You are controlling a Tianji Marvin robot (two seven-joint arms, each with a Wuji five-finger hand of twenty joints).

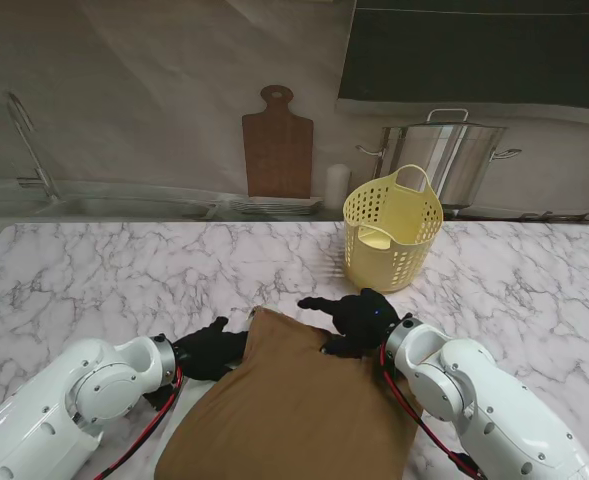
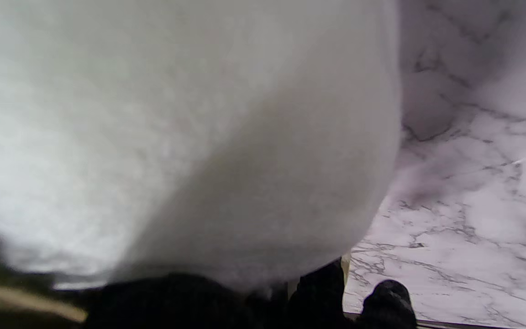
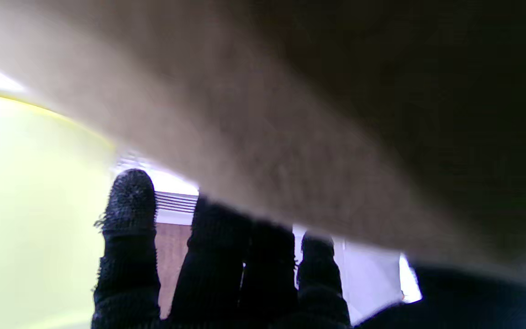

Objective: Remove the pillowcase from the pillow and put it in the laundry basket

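Brown pillowcase [image 1: 294, 410] gripped by both robot hands [image 1: 212, 348] [image 1: 359, 318]; yellow basket [image 1: 392, 232] contents unclear.

A brown pillowcase [image 1: 294, 410] covers the pillow, lying near centre; the yellow perforated laundry basket [image 1: 392, 235] stands upright, farther right.

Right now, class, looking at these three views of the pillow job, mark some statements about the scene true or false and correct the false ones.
1. The basket is yellow and stands upright. True.
2. The brown pillowcase already lies in the basket. False: it lies on the table, nearer to me than the basket.
3. The left hand is at the pillowcase's left edge. True.
4. The right hand is inside the basket. False: it rests at the pillowcase's far right corner, outside the basket.
5. A steel pot stands behind the basket. True.
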